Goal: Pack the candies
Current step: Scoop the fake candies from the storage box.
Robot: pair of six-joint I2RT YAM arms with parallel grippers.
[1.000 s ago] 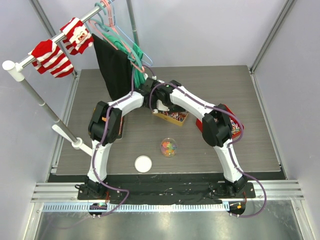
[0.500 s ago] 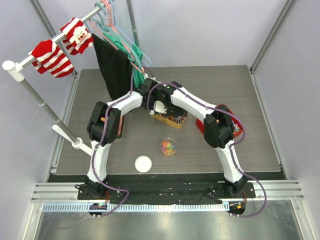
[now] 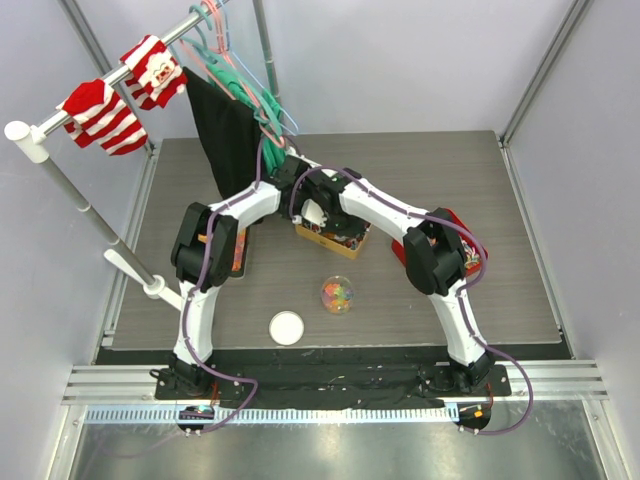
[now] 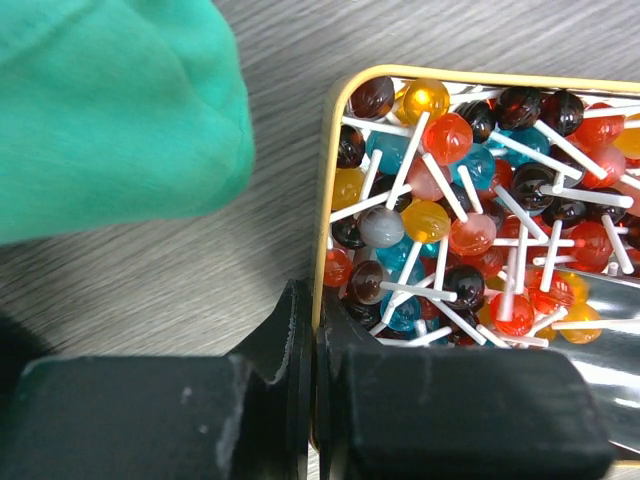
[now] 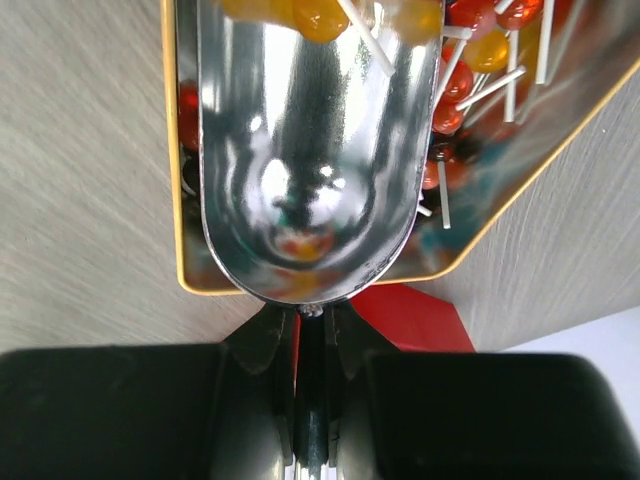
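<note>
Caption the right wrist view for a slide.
Right hand grips a metal scoop reaching into a yellow-rimmed tray of lollipops.

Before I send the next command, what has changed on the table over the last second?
The left arm and right arm swung slightly left in the top view, and the tray seems to have shifted left with them. Nothing was gripped or released: the left jaws remain shut on its rim, the right jaws on the scoop resting among the candies. The filled cup and white lid have not moved.
</note>
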